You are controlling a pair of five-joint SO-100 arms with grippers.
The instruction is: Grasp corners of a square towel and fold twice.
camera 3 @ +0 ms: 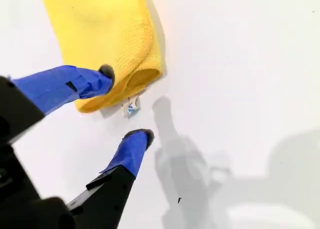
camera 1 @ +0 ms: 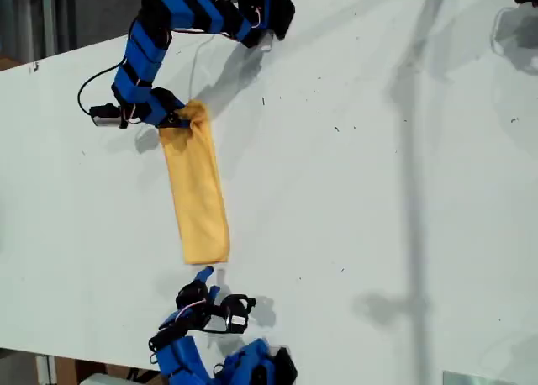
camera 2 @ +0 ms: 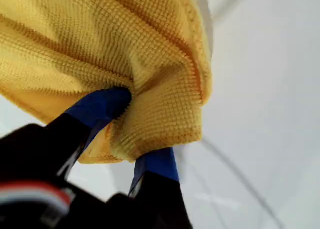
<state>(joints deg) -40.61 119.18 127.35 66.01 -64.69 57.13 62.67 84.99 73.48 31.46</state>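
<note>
white table (camera 1: 353, 200); my first gripper (camera 2: 134, 134) pinches towel (camera 1: 198, 192).

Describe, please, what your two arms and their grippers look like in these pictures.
Both arms are built of blocky bright blue segments joined by black parts. My first gripper has blue fingertips on black bodies, and a red and white band shows on its black housing. A thin black cable loops out beside its arm on the table. My second gripper has blue fingers with dark tips and a black base.

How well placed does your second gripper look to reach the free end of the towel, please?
Probably yes: my second gripper is open right at the towel end, nothing between them.
</note>
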